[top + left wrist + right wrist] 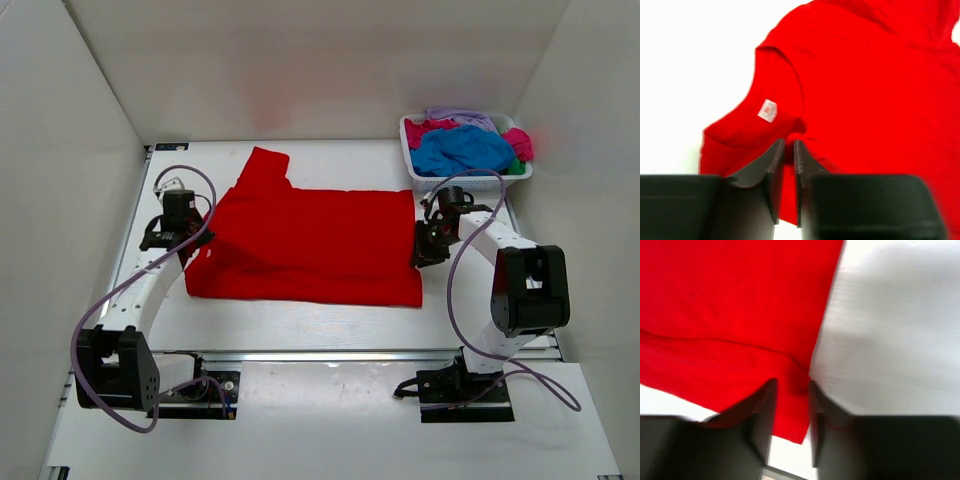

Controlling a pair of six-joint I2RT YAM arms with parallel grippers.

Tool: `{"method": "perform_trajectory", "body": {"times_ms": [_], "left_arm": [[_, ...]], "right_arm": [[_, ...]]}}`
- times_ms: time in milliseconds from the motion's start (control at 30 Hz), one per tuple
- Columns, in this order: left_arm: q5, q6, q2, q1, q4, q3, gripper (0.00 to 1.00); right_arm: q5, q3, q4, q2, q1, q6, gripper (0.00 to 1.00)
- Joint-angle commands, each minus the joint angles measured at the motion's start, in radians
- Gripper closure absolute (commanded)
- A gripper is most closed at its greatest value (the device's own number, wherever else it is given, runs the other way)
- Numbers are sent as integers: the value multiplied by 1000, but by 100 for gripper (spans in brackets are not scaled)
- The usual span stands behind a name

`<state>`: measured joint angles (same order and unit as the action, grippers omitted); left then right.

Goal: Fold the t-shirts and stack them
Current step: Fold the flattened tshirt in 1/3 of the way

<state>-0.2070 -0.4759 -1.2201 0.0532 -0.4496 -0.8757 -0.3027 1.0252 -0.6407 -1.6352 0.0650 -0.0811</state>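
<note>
- red t-shirt (318, 245) lies flat across the middle of the table (300, 325), collar end toward the left edge, hem end toward the right edge
- one sleeve sticks out toward the far edge at the collar end; no sleeve shows on the near side, so the near half looks already turned in (judgement)
- left gripper (789, 145) is at the collar end, near the table's left edge; the neck label (767, 110) is just beyond the fingertips
- left claw: fingers a narrow slit apart with red cloth in the gap; cannot tell whether it pinches or has let go
- right gripper (792, 386) is at the hem end, on the shirt's right edge
- right claw: fingers a little apart with the hem edge running between them; same doubt, grip or release not clear
- white basket (470, 180) sits at the far right corner and holds the other t-shirts (462, 150), blue on top with pink, lavender and green showing; none folded yet
- step in hand (judgement): lengthwise fold of the red shirt, both ends being set down on the table
- progress: early, first shirt only, no stack started
- next move calls for: both claws fully off the cloth and lifted straight up so the laid layer does not drag
- then the far sleeve needs tucking in before the shirt is folded end to end
</note>
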Motion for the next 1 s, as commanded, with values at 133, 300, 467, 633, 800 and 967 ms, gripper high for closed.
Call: {"method": "perform_trajectory", "body": {"times_ms": [133, 300, 467, 633, 800, 967], "left_arm": [[-40, 6, 47, -53, 20, 0, 24], [-28, 13, 97, -50, -23, -34, 22], [38, -6, 197, -36, -110, 18, 28], [107, -47, 336, 23, -214, 93, 31], [116, -107, 450, 63, -207, 211, 30], [81, -132, 415, 97, -149, 265, 31]], "right_arm": [[92, 41, 38, 38, 10, -10, 42], [105, 72, 4, 103, 10, -11, 37], [102, 49, -8, 175, 1, -6, 37], [99, 13, 24, 229, 30, -16, 38], [137, 50, 47, 203, 200, -29, 39], [168, 70, 95, 160, 303, -40, 39]]}}
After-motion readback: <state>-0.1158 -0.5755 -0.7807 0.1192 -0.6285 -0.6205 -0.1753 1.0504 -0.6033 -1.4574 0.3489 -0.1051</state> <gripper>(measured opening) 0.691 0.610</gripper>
